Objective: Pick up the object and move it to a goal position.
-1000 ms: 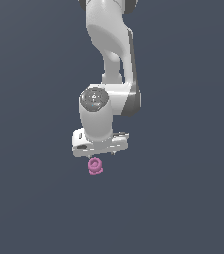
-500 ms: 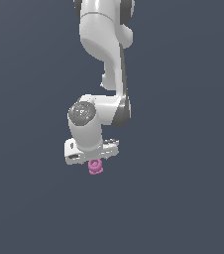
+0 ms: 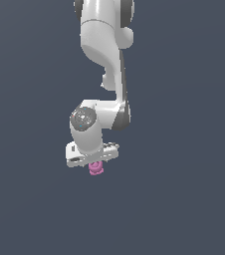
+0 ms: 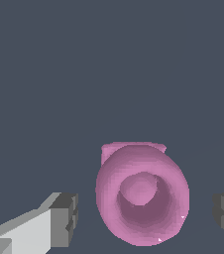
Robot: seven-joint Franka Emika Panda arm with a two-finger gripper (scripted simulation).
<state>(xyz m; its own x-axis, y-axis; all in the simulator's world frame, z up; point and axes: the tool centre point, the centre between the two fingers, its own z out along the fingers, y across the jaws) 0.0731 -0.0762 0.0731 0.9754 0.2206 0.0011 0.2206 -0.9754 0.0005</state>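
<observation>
while the gripper [image 3: 95, 160] hangs low in the middle of the exterior view, the pink object [image 3: 95, 169] sits directly under it. seen from the wrist, the object [image 4: 141, 194] lies between the two dark fingertips [image 4: 65, 219], with clear gaps on both sides, so the jaws are apart. its ringed opening faces the camera, so its axis seems to run along the approach.

A flat, uniform dark slate-blue backdrop [image 3: 184, 199] fills the exterior view from edge to edge, with no seam that separates floor from wall. The wrist view shows the same plain dark grey-blue surface [image 4: 109, 64]. The light is even and soft, casting no clear shadows.
</observation>
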